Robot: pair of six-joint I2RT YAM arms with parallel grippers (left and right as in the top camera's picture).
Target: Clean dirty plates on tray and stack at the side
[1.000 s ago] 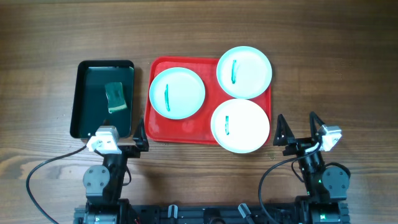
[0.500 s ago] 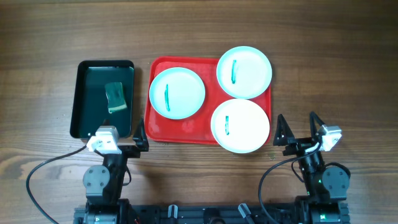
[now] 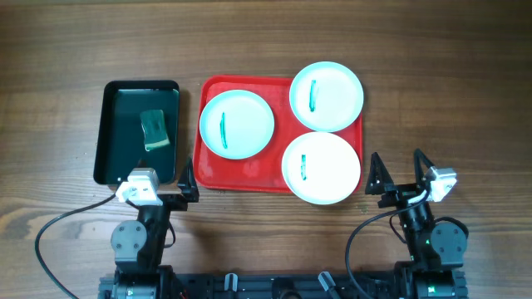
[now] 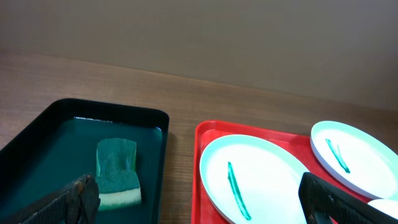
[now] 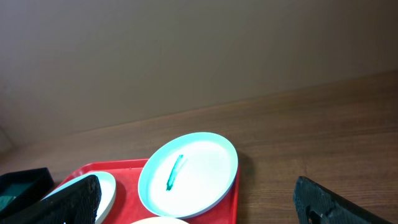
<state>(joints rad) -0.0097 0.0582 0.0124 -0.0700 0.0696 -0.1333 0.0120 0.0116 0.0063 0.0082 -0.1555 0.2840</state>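
Looking down at the red tray (image 3: 249, 179), I see it lying at the middle of the desk (image 3: 432, 50), with all three dirty plates resting on it face up. The first plate (image 3: 243, 124) sits at the tray's 9 o'clock side, wholly inside the rim. The second plate (image 3: 331, 95) is at 1 o'clock and hangs out over the far right corner. The third plate (image 3: 326, 168) is at 5 o'clock, its edge past the near rim and close against the second plate; whether the two touch I cannot tell. Each plate carries a short green streak (image 3: 223, 129) near its middle, lying roughly along the 12-to-6 line. At 9 o'clock from the red tray, just beside it, is a dark tray (image 3: 112, 137) with a green sponge (image 3: 154, 130) lying flat inside, toward its 12 o'clock half. My left fingers (image 3: 158, 178) hang at 6 o'clock of the gap between the two trays, spread wide and holding nothing; from my left wrist the sponge lies off at 11 o'clock and the first plate at 1 o'clock. My right fingers (image 3: 396, 164) are spread wide too, gripping nothing, over bare desk at 4 o'clock from the red tray, near the third plate but apart from it.
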